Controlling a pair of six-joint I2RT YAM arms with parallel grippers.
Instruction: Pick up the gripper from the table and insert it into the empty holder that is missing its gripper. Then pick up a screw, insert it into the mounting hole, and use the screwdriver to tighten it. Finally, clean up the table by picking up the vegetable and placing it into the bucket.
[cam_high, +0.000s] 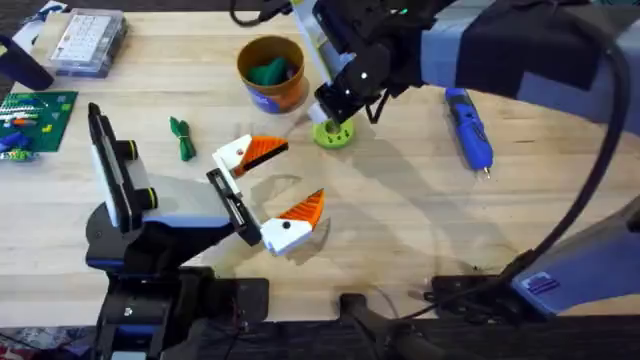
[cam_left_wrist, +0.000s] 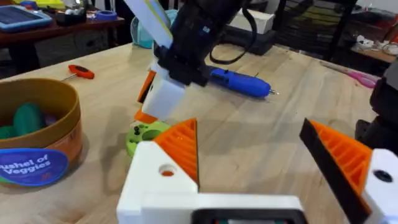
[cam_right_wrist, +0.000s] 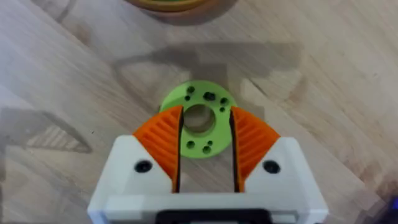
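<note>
Your right gripper (cam_right_wrist: 205, 146) hangs low over a green disc (cam_right_wrist: 200, 118) with a large centre hole and small holes round it. Its orange ribbed pads (cam_right_wrist: 163, 146) stand narrowly apart above that disc; in the right wrist view they frame its centre hole, but they do not touch it. In the overhead view the same disc (cam_high: 334, 133) lies on the table (cam_high: 400, 220) just beside the bucket (cam_high: 271, 72), on the side toward your bases.

Your left gripper (cam_high: 280, 185) sits nearer the left base with its fingers spread wide and nothing between them. Through the left wrist view you look across its wide jaws at the right gripper (cam_left_wrist: 163, 99) standing over the disc (cam_left_wrist: 144, 134).

The screwdriver (cam_high: 468, 127) lies flat on the bare wood, well apart from both grippers, out to the right of the right gripper, its thin tip pointing toward your side of the table. The bucket already has green pieces inside (cam_high: 268, 70). A small green vegetable (cam_high: 182, 138) lies on the table between the bucket and the left arm, near the left gripper's far finger but clear of it.
</note>
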